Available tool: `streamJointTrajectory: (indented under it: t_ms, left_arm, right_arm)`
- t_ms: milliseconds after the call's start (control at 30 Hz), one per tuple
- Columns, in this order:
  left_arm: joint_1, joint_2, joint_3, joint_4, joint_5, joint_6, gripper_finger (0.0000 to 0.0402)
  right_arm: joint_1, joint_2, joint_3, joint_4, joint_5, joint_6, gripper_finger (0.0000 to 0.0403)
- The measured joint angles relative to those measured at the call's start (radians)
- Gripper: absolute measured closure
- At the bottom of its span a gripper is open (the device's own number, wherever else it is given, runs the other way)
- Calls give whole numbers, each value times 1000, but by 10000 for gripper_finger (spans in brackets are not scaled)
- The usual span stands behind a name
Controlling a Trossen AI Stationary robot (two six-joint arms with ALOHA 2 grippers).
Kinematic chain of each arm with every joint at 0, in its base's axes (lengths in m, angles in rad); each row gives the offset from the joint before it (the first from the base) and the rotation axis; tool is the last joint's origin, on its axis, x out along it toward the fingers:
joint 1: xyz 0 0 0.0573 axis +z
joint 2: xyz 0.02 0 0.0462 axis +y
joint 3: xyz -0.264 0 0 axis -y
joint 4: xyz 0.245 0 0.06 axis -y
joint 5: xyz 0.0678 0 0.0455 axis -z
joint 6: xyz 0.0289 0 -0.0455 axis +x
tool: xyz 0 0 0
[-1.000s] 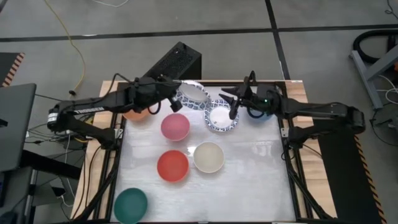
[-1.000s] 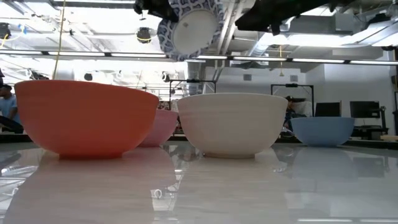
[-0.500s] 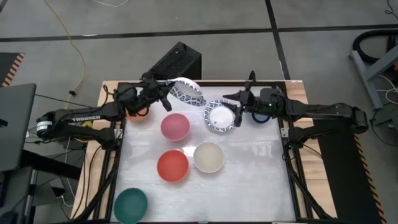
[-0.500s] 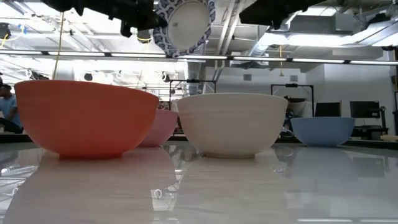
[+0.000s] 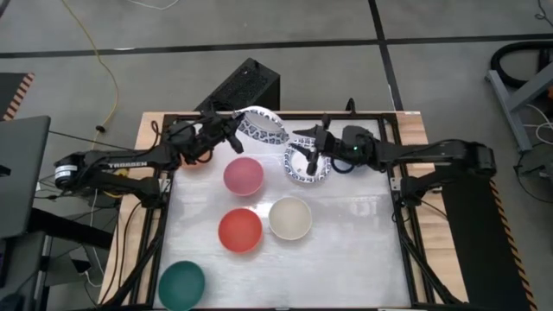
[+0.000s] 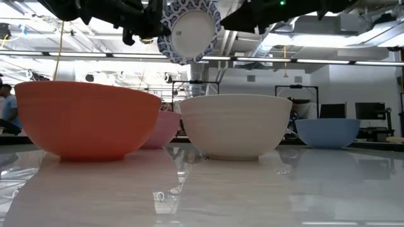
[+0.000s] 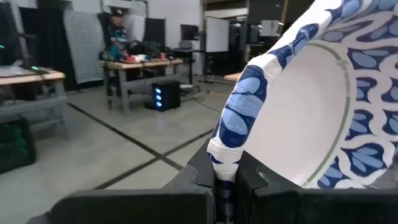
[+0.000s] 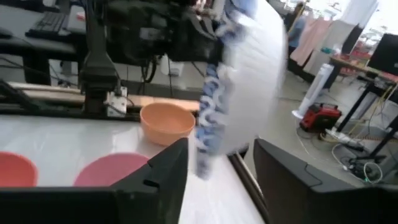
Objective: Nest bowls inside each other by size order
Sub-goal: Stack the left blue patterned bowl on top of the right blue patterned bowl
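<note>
My left claw (image 7: 225,186) pinches the rim of a blue-patterned bowl (image 5: 259,126), tilted on edge in the air. My right claw (image 5: 308,148) stands spread just beside it, over another patterned bowl (image 5: 304,164) on the table (image 5: 363,250). My arm hides most of the blue bowl (image 6: 327,132). Below my claws sit the pink bowl (image 5: 244,175), red bowl (image 5: 239,230), cream bowl (image 5: 289,218) and, farthest, the green bowl (image 5: 181,284). The orange bowl (image 8: 166,122) lies half hidden under my left arm.
</note>
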Motion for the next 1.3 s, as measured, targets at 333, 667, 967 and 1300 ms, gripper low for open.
streamJointTrajectory:
  t_ms: [333, 667, 967, 1300]
  left_arm:
    - [1, 75, 0, 52, -36, 8, 400]
    - [-2, 79, 0, 57, -28, -9, 400]
    - [-2, 79, 0, 56, -4, -28, 400]
    - [-2, 79, 0, 38, -3, -29, 400]
  right_arm:
    - [-16, 10, 0, 42, 1, 7, 147]
    - [-46, 12, 0, 36, 0, 36, 150]
    - [-59, 12, 0, 35, 0, 82, 190]
    - [-59, 12, 0, 0, -4, 99, 335]
